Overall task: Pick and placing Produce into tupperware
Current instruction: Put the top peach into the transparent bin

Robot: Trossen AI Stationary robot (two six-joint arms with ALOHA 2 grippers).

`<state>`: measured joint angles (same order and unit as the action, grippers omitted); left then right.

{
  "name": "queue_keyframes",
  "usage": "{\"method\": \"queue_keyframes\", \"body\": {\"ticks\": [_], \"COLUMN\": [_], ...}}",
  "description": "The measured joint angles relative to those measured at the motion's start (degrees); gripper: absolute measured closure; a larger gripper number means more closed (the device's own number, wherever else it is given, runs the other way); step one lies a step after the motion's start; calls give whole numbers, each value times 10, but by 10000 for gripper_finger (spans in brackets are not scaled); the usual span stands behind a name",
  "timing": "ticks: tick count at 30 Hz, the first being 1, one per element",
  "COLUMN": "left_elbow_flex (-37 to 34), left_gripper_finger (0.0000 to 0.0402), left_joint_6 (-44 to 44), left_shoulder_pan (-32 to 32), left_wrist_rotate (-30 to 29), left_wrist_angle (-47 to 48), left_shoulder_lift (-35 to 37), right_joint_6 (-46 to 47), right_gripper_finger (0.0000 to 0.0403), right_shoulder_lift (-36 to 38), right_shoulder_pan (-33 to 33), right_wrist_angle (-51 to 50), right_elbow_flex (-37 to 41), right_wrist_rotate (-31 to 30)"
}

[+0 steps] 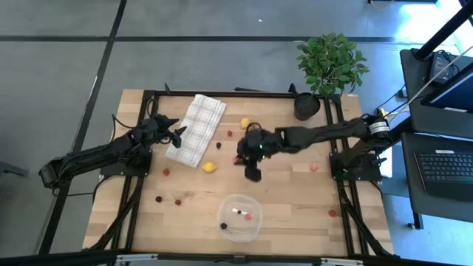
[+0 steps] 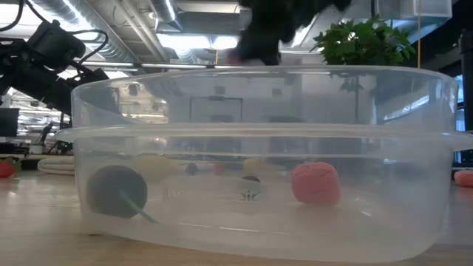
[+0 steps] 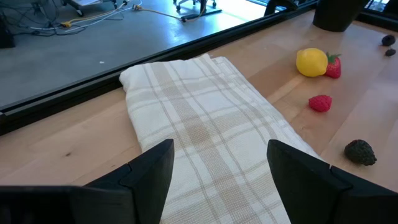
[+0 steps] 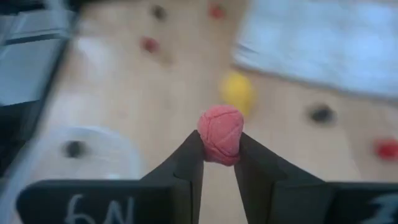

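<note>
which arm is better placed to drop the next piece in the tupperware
Right. Its pincer is shut on a pink berry over mid-table near the tupperware; the left pincer is open and empty over the checked cloth.

Bare counter [image 1: 295, 196] lies between the right end effector [image 1: 252, 174] and the tupperware [image 1: 240, 219]; scattered produce [image 1: 210, 167], cloth [image 1: 196, 129] and plant [image 1: 329, 63] obstruct elsewhere.
</note>
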<state>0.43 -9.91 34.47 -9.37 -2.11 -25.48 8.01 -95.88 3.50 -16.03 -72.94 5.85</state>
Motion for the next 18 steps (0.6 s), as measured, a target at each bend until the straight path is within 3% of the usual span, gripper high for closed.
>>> {"method": "queue_keyframes", "body": {"ticks": [9,18], "left_elbow_flex": [0,0], "left_gripper_finger": [151,151], "left_joint_6": [0,-1], "left_shoulder_pan": [0,0], "left_wrist_rotate": [0,0], "left_wrist_angle": [0,0], "left_shoulder_lift": [0,0], "right_joint_6": [-44,-43], "right_gripper_finger": [324,324], "right_shoulder_lift": [-11,-101], "right_shoulder_pan": [108,172], "right_wrist_angle": [2,57], "right_elbow_flex": [-26,-26], "right_wrist_rotate": [-2,-2]}}
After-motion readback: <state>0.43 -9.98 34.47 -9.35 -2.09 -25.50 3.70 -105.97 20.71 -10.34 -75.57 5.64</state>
